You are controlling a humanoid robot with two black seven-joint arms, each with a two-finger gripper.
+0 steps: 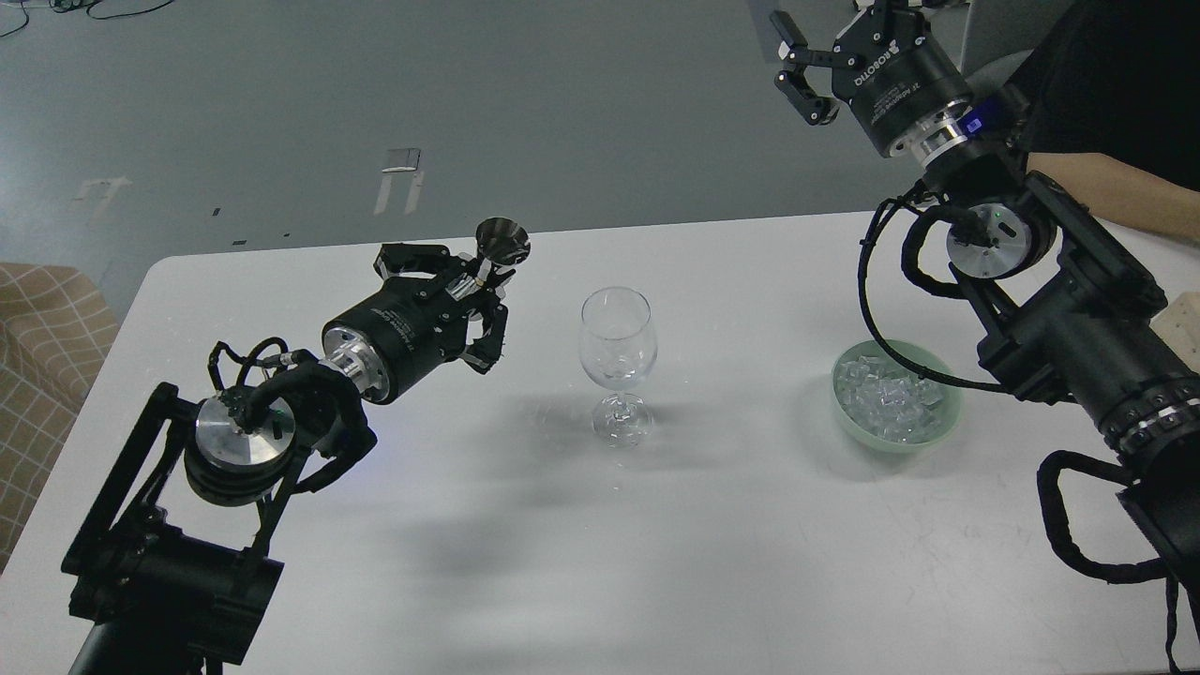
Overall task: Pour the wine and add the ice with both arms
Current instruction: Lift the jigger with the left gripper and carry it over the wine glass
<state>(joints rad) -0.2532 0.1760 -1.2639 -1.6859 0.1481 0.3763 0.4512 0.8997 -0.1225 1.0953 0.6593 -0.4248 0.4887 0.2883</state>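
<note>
Holding a small metal funnel-like cup point(502, 241), my left gripper point(473, 300) sits at 9 o'clock of the wine glass point(615, 361), fingers clamped on its stem. Ice point(889, 394) fills the green bowl point(949, 417) at 3 o'clock of the glass. My right gripper point(797, 70), raised at 1 o'clock off the table point(656, 544), has fingers apart, empty.
</note>
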